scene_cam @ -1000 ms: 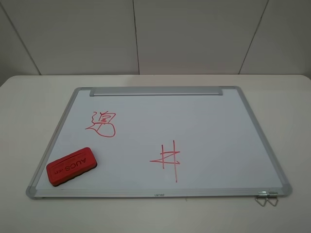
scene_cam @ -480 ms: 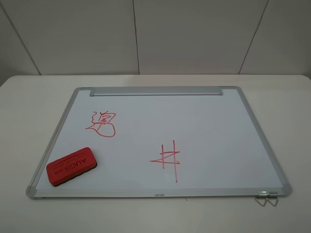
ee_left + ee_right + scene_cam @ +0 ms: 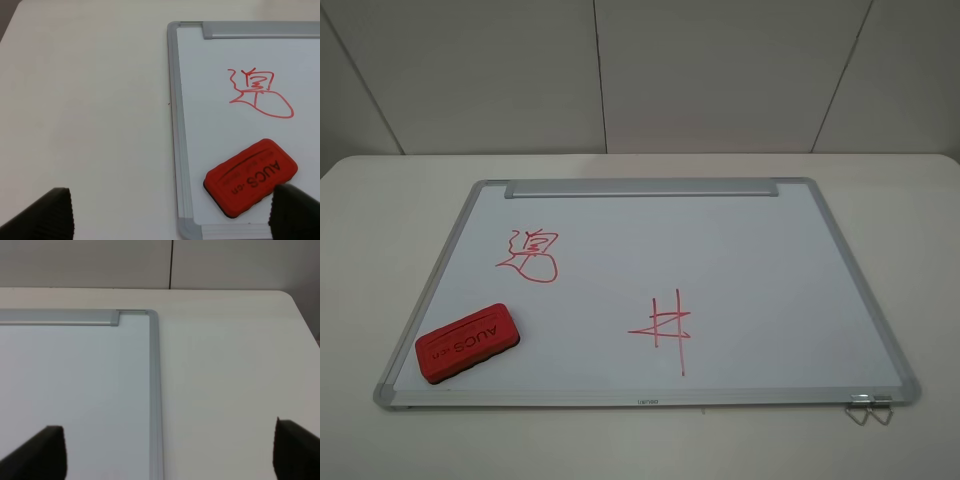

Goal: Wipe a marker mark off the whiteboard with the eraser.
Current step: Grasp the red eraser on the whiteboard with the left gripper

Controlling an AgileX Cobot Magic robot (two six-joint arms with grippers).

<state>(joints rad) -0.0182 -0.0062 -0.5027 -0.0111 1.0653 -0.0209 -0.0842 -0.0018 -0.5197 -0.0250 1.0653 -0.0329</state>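
The whiteboard (image 3: 720,250) lies flat on the table, silver frame all round, pen-tray bar (image 3: 640,188) along its far edge. The marker mark (image 3: 531,256), a red curly scribble with a pouch-shaped loop, sits on the board's left half and also shows in the left wrist view (image 3: 259,94). The red eraser (image 3: 467,342) rests lettering-up on the board's near-left corner. My left gripper (image 3: 172,220) hovers open well above table height, its camera looking toward that corner. My right gripper (image 3: 170,460) hangs open, its camera looking toward the board's far-right corner (image 3: 152,315). Neither gripper shows in the high view.
A red hash of crossed lines with a triangle (image 3: 663,326) is drawn nearer the board's middle front. A metal clip (image 3: 868,408) pokes out at the near-right corner. White table (image 3: 380,200) surrounds the board, with a panelled wall behind.
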